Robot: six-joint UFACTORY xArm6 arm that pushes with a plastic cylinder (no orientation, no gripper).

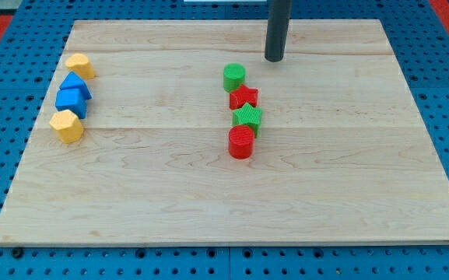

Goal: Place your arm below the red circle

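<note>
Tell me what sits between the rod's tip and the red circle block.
In the camera view, my tip is at top; the green cylinder, red star and green star lie before the red circle.

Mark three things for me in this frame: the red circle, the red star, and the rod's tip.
red circle (241, 142), camera view, on its front side wall.
red star (243, 96), camera view, middle of its top face.
my tip (275, 58), camera view, very end of the rod, above and right of the green circle (234, 76).

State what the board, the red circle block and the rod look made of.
Board: pale unfinished-looking wood, with visible grain and plank seams. Red circle: probably 3D-printed plastic, matte, with fine ridged lines. Rod, my tip: dark and smooth, metal or plastic; cannot tell.
</note>
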